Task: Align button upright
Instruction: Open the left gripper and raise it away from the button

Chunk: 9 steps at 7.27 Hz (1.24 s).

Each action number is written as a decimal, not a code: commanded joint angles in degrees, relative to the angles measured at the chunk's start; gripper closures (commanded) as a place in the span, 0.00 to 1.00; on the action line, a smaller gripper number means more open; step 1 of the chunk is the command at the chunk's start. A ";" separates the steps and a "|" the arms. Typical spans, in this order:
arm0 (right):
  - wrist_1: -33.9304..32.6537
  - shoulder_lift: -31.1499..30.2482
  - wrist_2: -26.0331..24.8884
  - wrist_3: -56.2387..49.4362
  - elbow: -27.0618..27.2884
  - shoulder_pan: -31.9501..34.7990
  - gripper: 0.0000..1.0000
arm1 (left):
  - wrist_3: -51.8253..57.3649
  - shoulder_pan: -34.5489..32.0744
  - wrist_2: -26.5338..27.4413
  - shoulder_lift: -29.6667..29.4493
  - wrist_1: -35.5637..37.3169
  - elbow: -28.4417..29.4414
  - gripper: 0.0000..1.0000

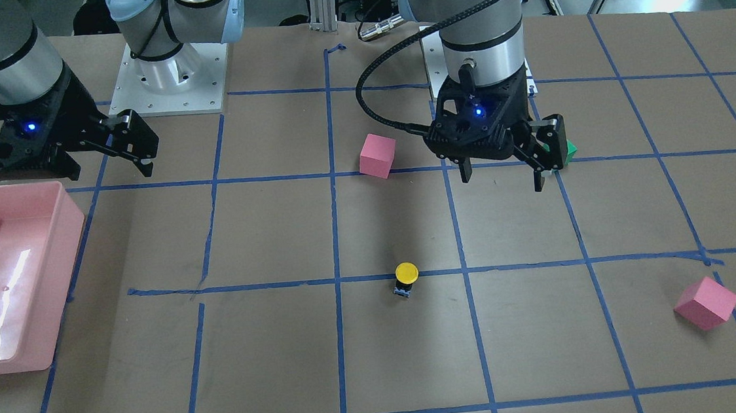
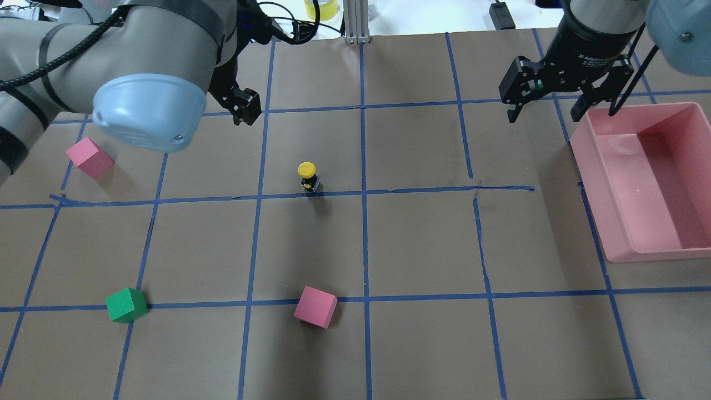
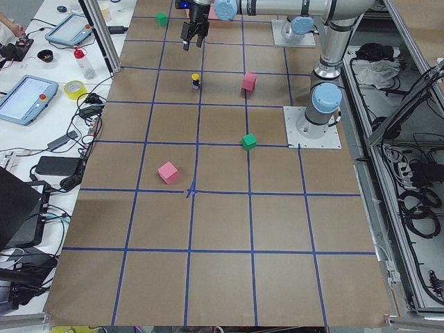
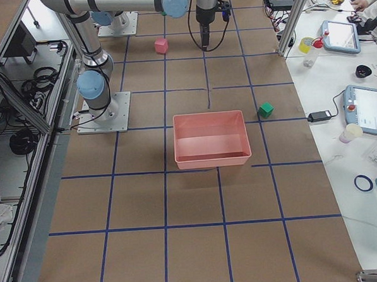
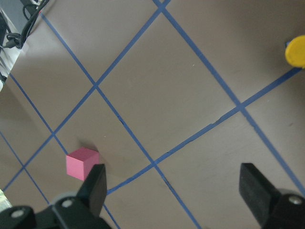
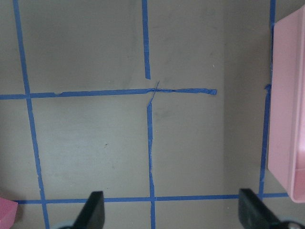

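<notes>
the button (image 2: 307, 176) stands cap-up at the frame's centre, so the task looks done; the left tool (image 1: 502, 179) and right tool (image 2: 544, 115) hang open, empty, well apart from it.

**Legible markings**

1. One marking can be read. It is white lettering on the black cylindrical housing (image 2: 594, 55) directly above the right gripper (image 2: 544, 114). In the overhead view it lies up and to the left of the pink bin (image 2: 591, 194).
2. The readable portion is "2F Adaptive". The characters that follow curve around the housing and cannot be made out.
3. In the exterior right view, a touchscreen pendant (image 4: 369, 109) lies on the bench to the right of the pink bin. Its screen content is too small to read.
</notes>
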 commanded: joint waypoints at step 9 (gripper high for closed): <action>-0.22 -0.02 -0.65 0.77 -0.02 0.24 0.00 | -20.01 11.78 -15.61 6.22 -14.03 0.69 0.00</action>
